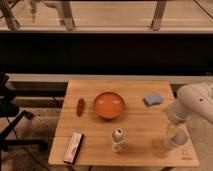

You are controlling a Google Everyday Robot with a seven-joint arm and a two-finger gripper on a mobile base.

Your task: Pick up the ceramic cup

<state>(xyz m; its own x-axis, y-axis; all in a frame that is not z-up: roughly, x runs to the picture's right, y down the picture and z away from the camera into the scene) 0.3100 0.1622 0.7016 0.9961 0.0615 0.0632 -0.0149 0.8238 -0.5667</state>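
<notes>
The ceramic cup (175, 142) is a small pale round cup near the front right corner of the wooden table (100, 150). My white arm (196, 104) comes in from the right and bends down over it. My gripper (172, 129) hangs right above the cup. The gripper partly hides the cup's far side. I cannot tell whether it holds the cup.
A large orange bowl (109, 105) sits mid-table. A blue sponge (153, 100) lies behind the cup. A small white upright object with a dark top (118, 138) stands front centre. A reddish-brown item (80, 106) and a flat packet (73, 147) lie at the left.
</notes>
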